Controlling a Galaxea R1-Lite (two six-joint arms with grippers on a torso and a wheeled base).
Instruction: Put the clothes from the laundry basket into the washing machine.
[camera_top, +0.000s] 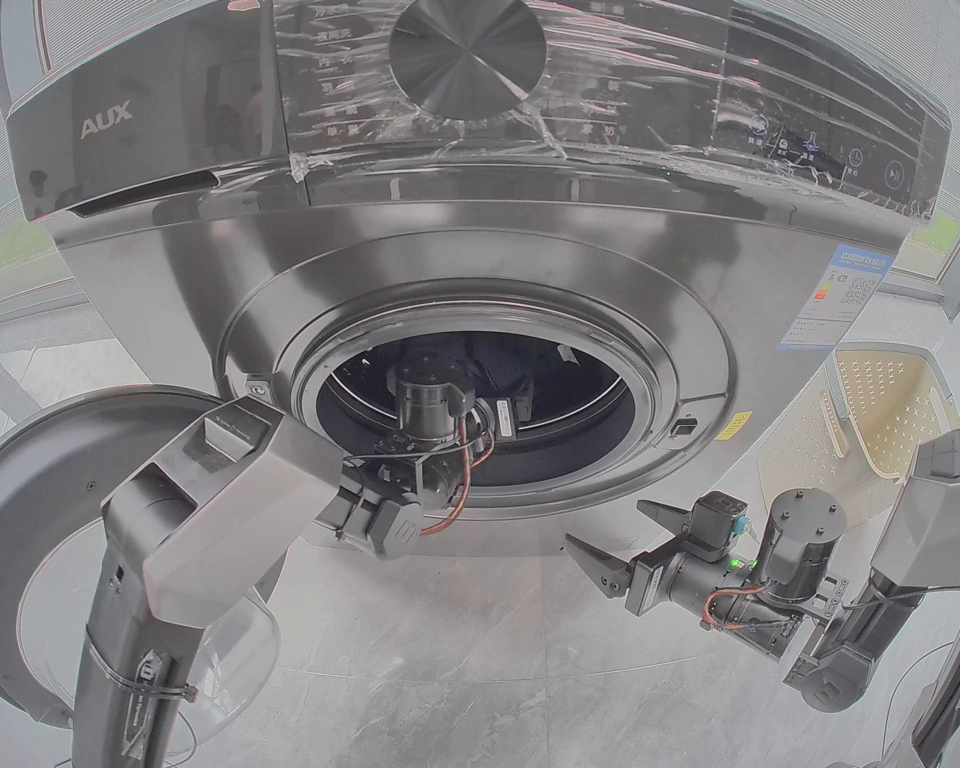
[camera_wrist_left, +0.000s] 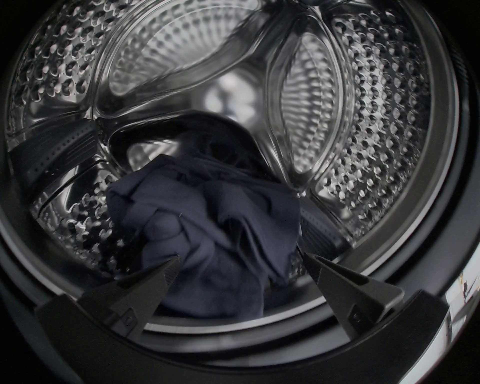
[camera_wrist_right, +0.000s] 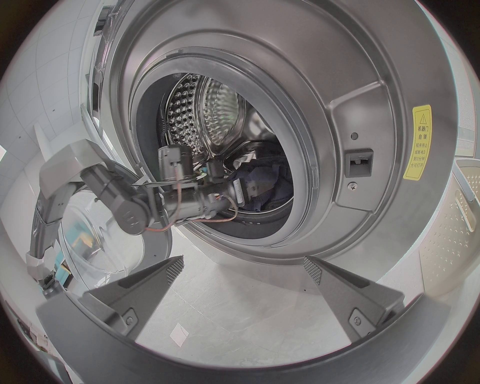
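I logged the following.
- Washing machine (camera_top: 560, 250): door (camera_top: 60, 450) stood open on my left.
- Clothes (camera_wrist_left: 215, 230): dark navy, bunched low in the drum (camera_wrist_left: 390, 100).
- Left gripper (camera_wrist_left: 241, 260): at the drum mouth, fingers apart with nothing between them, facing the clothes.
- Right gripper (camera_wrist_right: 242, 261): outside, low before the machine, fingers apart and holding nothing.
- Laundry basket (camera_top: 885, 400): cream, perforated, beside the machine on my right.

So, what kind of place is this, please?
Probably a laundry area: a front-loading washing machine with its door open, dark clothes in the drum, a cream laundry basket beside it, on a pale tiled floor.
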